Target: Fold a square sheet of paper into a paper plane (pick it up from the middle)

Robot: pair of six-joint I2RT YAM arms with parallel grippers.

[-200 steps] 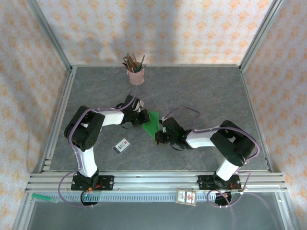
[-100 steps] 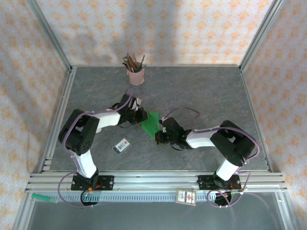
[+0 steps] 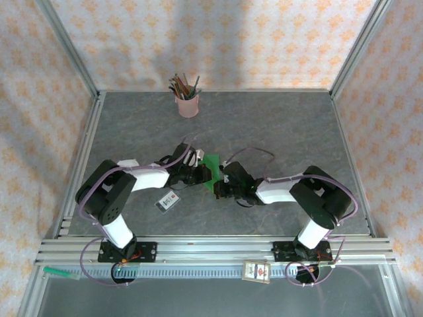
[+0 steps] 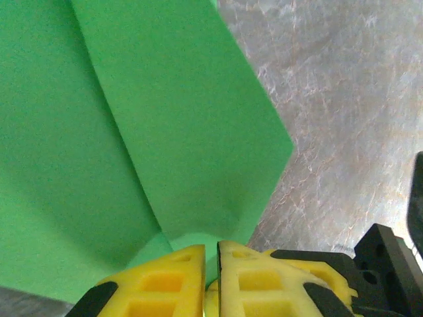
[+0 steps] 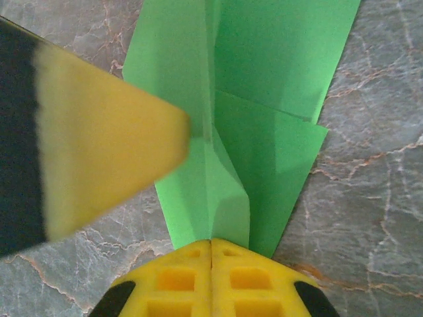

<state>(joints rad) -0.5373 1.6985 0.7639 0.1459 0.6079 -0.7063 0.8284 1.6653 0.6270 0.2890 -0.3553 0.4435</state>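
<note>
Well, the green paper (image 5: 264, 72) is light, limp and easily torn, so it is best pinched along its centre crease. It is a narrow folded shape with overlapping flaps, lying mid-way across the table (image 3: 284, 125). My right gripper (image 5: 211, 249) is clamped on its near end. My left gripper (image 4: 215, 256) shows a thin slit, and I cannot tell whether it grips.

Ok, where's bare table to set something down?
Free: the grey marbled table's right back, and its left back corner beside the pink cup of pencils. Crowded: the middle, where left gripper and right gripper meet at the folded green paper, small white card beside them.
</note>
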